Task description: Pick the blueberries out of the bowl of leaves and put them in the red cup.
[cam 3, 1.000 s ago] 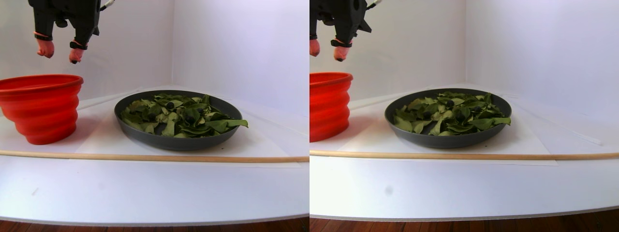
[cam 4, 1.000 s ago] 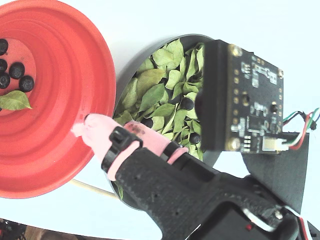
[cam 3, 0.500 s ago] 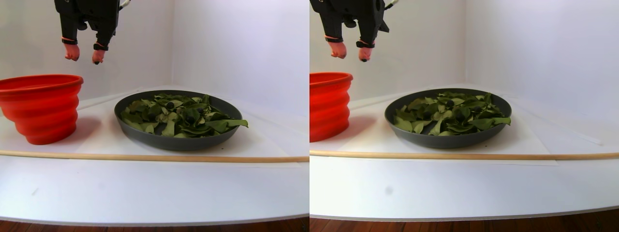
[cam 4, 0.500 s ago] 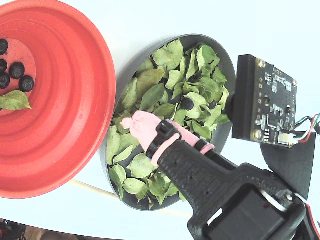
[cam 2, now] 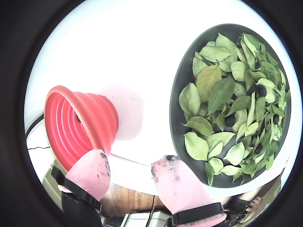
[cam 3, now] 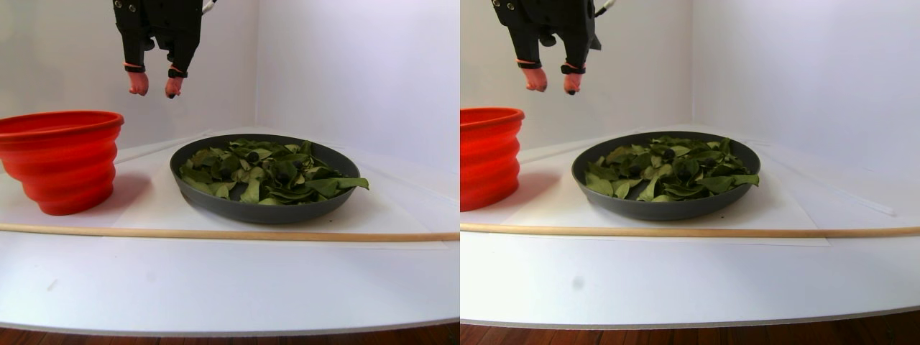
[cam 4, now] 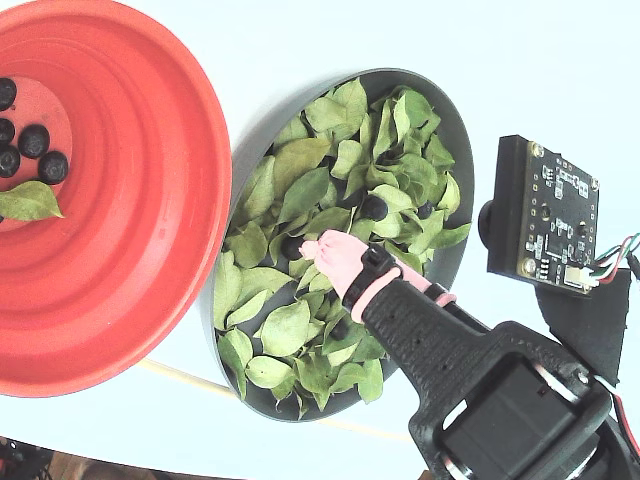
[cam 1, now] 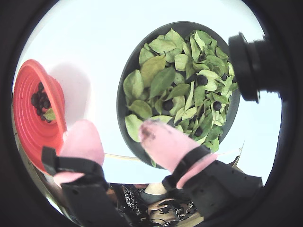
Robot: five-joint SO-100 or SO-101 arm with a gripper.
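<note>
Stereo pair view showed the pink-padded gripper [cam 3: 152, 86] parted and empty, high above the oval dark grey bowl [cam 3: 215, 201], where small dark blueberries [cam 4: 374, 207] sat half-buried among green leaves [cam 4: 300, 190], so a descent risked pinching leaf into the orange-red ribbed plastic cup [cam 3: 61, 162].

Glossy plastic red cup [cam 4: 150, 200], matte grey bowl [cam 3: 266, 210], wood rod [cam 3: 215, 233].

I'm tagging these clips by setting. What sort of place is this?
Probably a hobby test bench: a white table against bare white walls, with only a red cup, a bowl of leaves and a wooden stick.
</note>
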